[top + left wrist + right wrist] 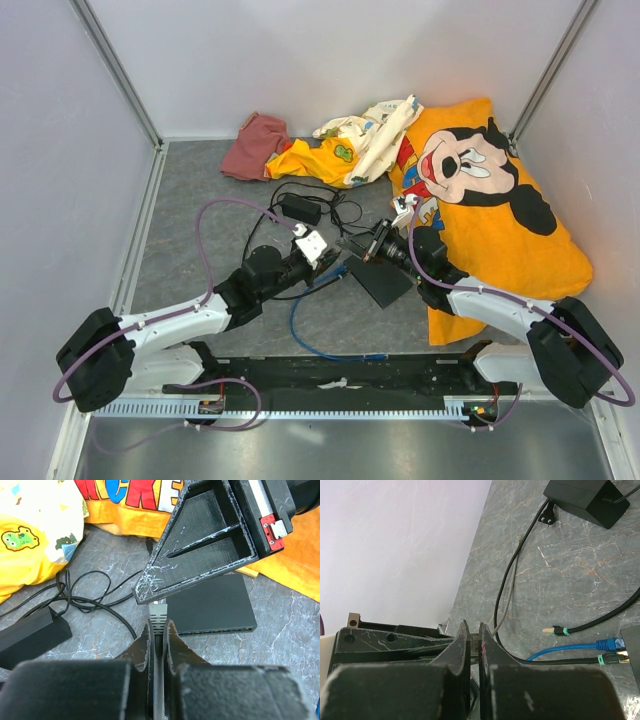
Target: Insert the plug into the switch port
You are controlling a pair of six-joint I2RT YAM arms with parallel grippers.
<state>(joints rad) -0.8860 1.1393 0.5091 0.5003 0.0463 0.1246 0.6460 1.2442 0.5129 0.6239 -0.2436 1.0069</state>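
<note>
- Plug [611, 643] on the thin bright-blue cable [560, 651] is lying flat near the middle of the grey marbled surface [170, 250], just beside the flat black switch box [215, 605]. Neither hand is holding it.
- Its long axis is running along the surface, with the tip pointing at the switch's side and the cable trailing back toward the near edge. Whether the tip is sitting in a port, I cannot tell.
- Left hand [159, 626] is pinching shut on a pale grey connector-like piece [156, 614], which is sticking out past the fingertips toward the right hand's fingertips. It is probably being passed between the two hands in the air, though it is not the blue one.
- Right hand [474, 627] is sitting fully closed, crossing close over the left one, perhaps to pass the piece. Whether anything is caught between its fingers, I cannot tell.
- A green-banded black cable end [606, 658] is resting alongside the blue plug at the switch, and a gold-tipped black cable end [554, 630] is lying a little apart.
- A black power brick [585, 497] is sitting farther back.
</note>
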